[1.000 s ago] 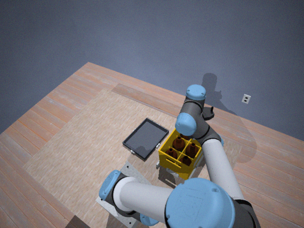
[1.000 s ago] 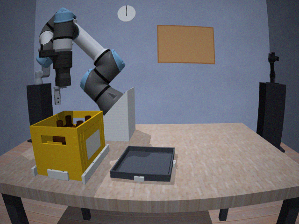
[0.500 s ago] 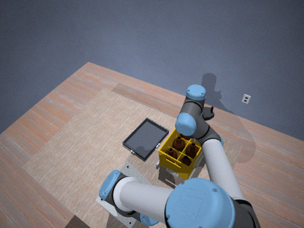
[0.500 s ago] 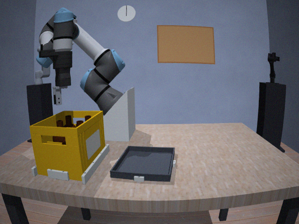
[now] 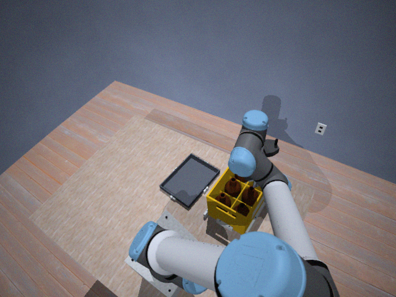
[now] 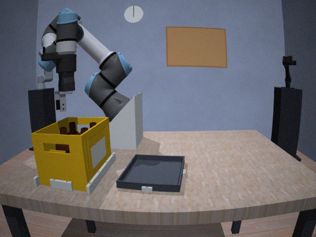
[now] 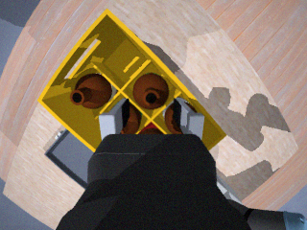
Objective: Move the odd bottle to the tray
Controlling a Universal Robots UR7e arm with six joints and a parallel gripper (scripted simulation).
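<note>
Tabletop: pale wood, short streaky grain, thick edge. Plank floor below, reddish. Walls blue-grey; exterior view shows a round white clock and an orange-brown board. Dark pedestals stand beyond the table, the right-hand one carrying a small black device.

Crate: yellow, box-shaped, slotted handles, inner dividers, pale side panel. Upright near the tabletop's near-left corner, as the exterior view has it; low white blocks beside its base. Tray: dark grey, shallow, rectangular, raised rim; flat near the near edge, right of the crate. No bottle on it.

Bottles: brown, round-shouldered, narrow-necked, standing in crate compartments. Odd neck: cannot tell which; target bottle is therefore among those in the crate.

Gripper: points down above the crate, fingers fully apart, nothing between them, touching neither crate nor bottles. Hidden by the arm in the top view.

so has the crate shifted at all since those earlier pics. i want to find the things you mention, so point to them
No, the crate [image 5: 220,209] [image 6: 61,165] [image 7: 69,125] hasn't visibly shifted; in the outside view it sits just as before against the pale blocks [image 6: 61,185] and beside the tray [image 5: 189,182] [image 6: 153,188] [image 7: 67,169].
</note>
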